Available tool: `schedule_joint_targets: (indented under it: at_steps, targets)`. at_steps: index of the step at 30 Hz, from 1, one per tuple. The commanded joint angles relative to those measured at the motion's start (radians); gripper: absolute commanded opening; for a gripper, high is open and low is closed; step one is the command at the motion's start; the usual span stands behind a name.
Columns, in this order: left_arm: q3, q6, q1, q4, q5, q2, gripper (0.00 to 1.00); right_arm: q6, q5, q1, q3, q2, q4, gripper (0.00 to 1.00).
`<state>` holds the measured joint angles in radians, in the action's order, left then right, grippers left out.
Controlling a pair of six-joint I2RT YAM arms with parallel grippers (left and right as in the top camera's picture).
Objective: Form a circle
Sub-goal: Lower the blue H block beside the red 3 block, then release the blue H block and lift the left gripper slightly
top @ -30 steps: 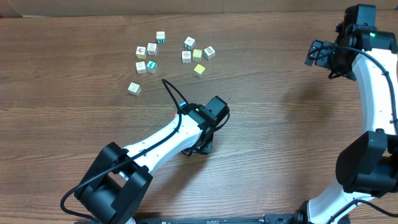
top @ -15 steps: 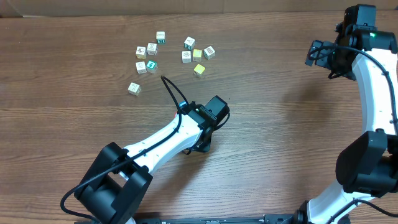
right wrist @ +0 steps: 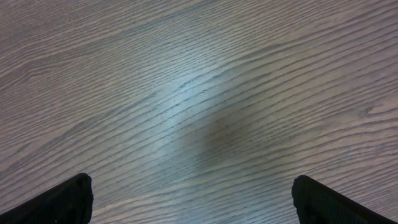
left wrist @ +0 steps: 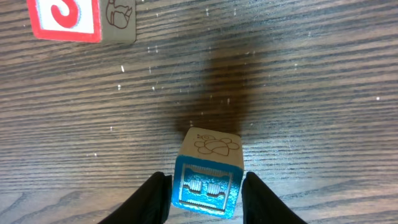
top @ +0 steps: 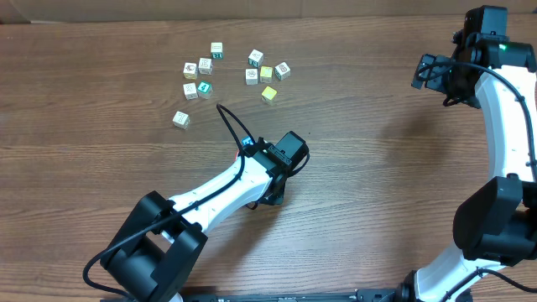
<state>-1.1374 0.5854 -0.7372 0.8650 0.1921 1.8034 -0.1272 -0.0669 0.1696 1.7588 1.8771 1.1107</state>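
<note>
1. Your left gripper points down at the table, near the middle of the overhead view.
2. Its jaws are narrow, one finger against each side of a blue cube, so it is holding that cube.
3. The blue cube's top face is a bright blue frame around a small print. The pale face beyond it carries a line drawing.
4. I cannot tell whether the cube rests on the wood or hangs just above it. A dark shadow lies on the table just beyond it.
5. A red cube sits apart from the blue one, in the upper left corner of the left wrist view. It has a red border, and half of it is cut off by the frame.
6. These two are the only pieces of the circle you can see, and they are not touching. From overhead the arm hides most of both.
7. The other loose cubes lie scattered toward the far edge of the table, well apart from your left gripper. A yellow cube and a teal cube are among them.
8. Your right gripper is off to the right with its jaws wide. Only bare wood shows between its fingers.
</note>
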Motion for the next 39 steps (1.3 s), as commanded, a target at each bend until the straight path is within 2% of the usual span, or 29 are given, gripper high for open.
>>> schedule_joint_targets:
  at_steps: [1, 2, 5, 8, 18, 21, 33, 39]
  targets:
    - [0.011, 0.006, 0.005, -0.007, 0.014, 0.04, 0.34, -0.004, 0.002, 0.004, 0.008, -0.012, -0.005, 1.0]
    - [0.011, 0.005, 0.005, -0.007, 0.013, 0.042, 0.33, -0.004, 0.002, 0.004, 0.008, -0.012, -0.005, 1.0]
    - [0.008, 0.006, 0.006, -0.006, 0.013, 0.042, 0.21, -0.004, 0.002, 0.004, 0.008, -0.012, -0.005, 1.0]
    - [0.001, 0.005, 0.012, -0.005, 0.015, 0.042, 0.15, -0.004, 0.002, 0.004, 0.008, -0.012, -0.005, 1.0]
    - [-0.023, 0.005, 0.108, -0.083, 0.023, 0.042, 0.18, -0.004, 0.002, 0.004, 0.008, -0.012, -0.005, 1.0]
    - [-0.023, -0.046, 0.134, -0.142, -0.031, 0.042, 0.2, -0.004, 0.002, 0.004, 0.008, -0.012, -0.005, 1.0]
    - [-0.023, -0.058, 0.138, -0.188, -0.06, 0.042, 0.2, -0.004, 0.002, 0.004, 0.008, -0.012, -0.005, 1.0]
    - [-0.023, -0.058, 0.137, -0.188, -0.051, 0.042, 0.24, -0.004, 0.002, 0.004, 0.008, -0.012, -0.005, 1.0]
